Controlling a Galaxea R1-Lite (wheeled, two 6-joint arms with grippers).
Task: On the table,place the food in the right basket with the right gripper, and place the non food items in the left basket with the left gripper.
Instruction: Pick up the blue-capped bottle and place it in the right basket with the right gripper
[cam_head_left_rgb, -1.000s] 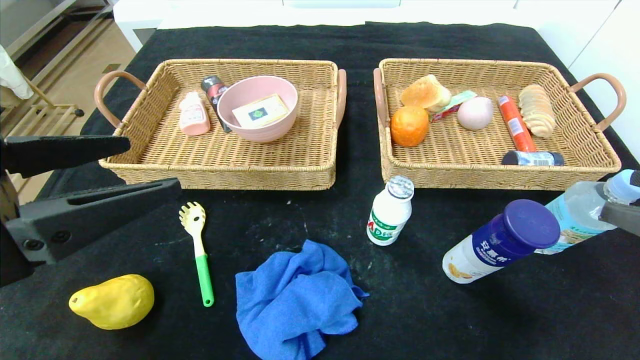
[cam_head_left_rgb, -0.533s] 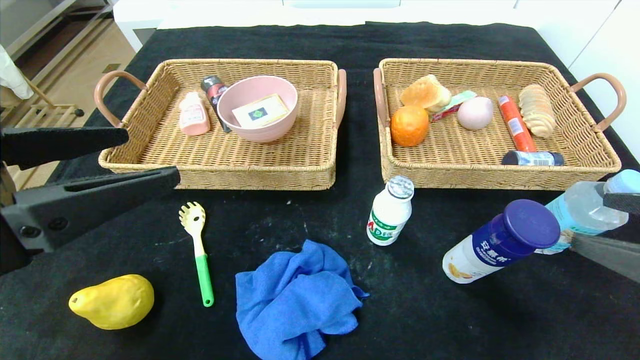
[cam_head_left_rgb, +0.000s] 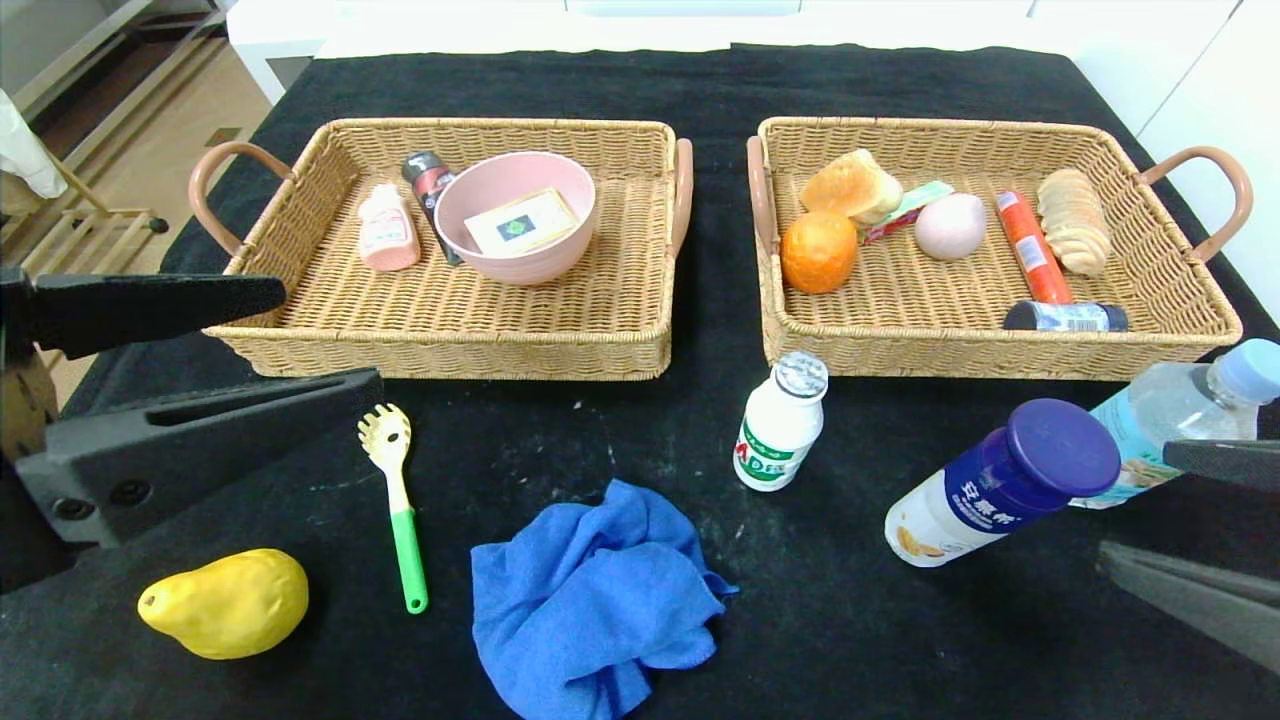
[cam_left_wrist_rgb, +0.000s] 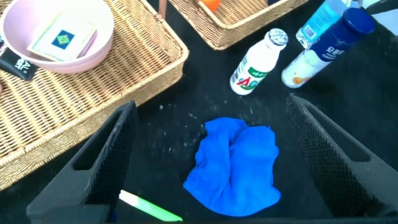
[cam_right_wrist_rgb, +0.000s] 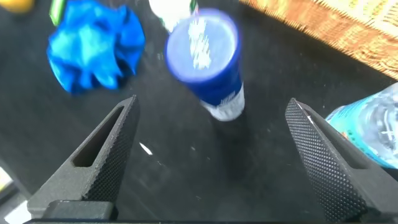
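On the black table the food lies in front of the baskets: a yellow pear at the near left, a small green-labelled bottle, a white bottle with a dark-blue cap and a clear water bottle. A blue cloth and a green-handled pasta fork lie between them. My left gripper hovers open at the left, above the fork; the cloth lies beyond its fingers. My right gripper is open at the right edge, beside the blue-capped bottle. Neither holds anything.
The left basket holds a pink bowl with a card, a pink bottle and a dark tube. The right basket holds bread, an orange, a sausage and other food.
The right gripper has dropped from beside the water bottle's cap toward the table's near edge, uncovering the bottle. The left gripper dipped and shifted slightly right. No object moved.
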